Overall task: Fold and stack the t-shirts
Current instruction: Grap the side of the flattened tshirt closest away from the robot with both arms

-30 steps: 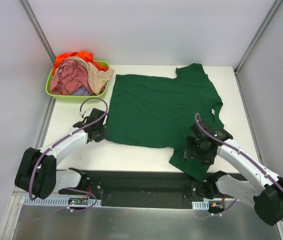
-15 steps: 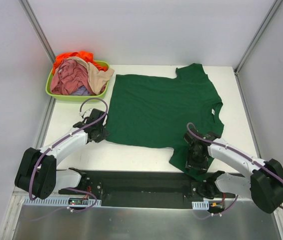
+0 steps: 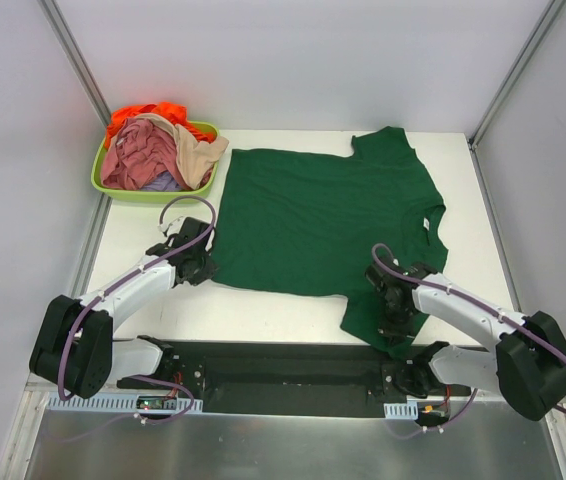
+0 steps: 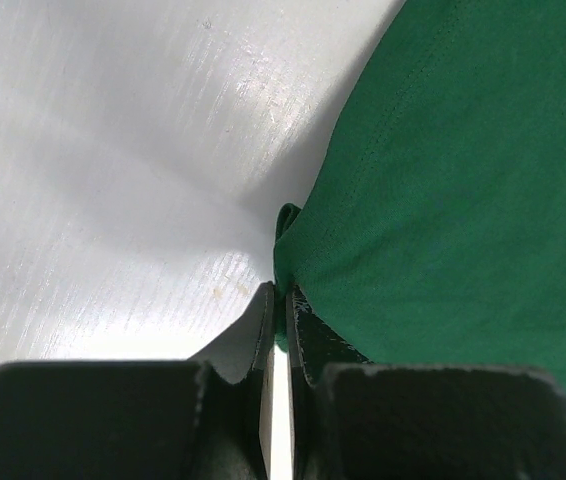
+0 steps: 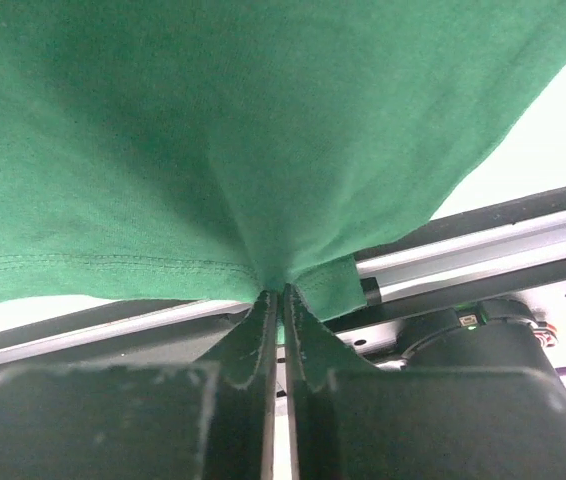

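The green shirt (image 3: pixel 323 225) lay spread flat on the table (image 3: pixel 263 312), hem to the left and collar to the right. Its near sleeve draped over the table's near edge onto the black rail (image 3: pixel 283 365). The left gripper (image 4: pixel 281 300) was pinched tight on the near hem corner. The right gripper (image 5: pixel 281 297) was clamped on the near sleeve's hem, cloth bunching to a peak at its tips. The other shirts (image 3: pixel 158 150) sat heaped in the tub (image 3: pixel 113 190) at the far left, well apart.
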Robot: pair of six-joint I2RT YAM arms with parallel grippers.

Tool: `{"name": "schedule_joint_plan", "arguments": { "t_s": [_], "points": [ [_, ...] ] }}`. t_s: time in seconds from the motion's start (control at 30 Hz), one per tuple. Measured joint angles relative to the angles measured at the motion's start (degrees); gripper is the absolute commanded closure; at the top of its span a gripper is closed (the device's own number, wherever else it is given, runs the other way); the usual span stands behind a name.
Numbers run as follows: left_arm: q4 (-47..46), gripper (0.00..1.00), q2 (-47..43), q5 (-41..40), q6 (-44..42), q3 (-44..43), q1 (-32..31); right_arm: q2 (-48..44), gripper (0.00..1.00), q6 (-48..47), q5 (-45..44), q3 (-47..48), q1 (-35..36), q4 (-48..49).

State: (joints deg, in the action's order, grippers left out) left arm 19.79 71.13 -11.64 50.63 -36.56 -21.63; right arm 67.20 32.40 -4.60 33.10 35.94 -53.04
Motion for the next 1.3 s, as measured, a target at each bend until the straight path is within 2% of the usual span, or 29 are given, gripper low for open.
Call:
{"name": "schedule_joint_plan", "arguments": {
  "t_s": [0.6, 0.9, 1.3],
  "points": [
    [0.1, 1.00, -2.9, 0.0, 0.0, 0.6, 0.0, 0.1, 0.97, -4.9, -5.8, 11.1, -0.2, -9.3],
    [0.3, 1.00, -3.6, -0.1, 0.0, -0.2, 0.0, 1.1, 0.99, -9.0, -8.9, 16.3, -3.6, -11.4],
    [8.8, 1.00, -17.2, -2.3, 3.4, 2.2, 0.0, -1.0, 0.99, -16.2, 0.0, 18.7, -3.7, -18.8]
  ]
}}
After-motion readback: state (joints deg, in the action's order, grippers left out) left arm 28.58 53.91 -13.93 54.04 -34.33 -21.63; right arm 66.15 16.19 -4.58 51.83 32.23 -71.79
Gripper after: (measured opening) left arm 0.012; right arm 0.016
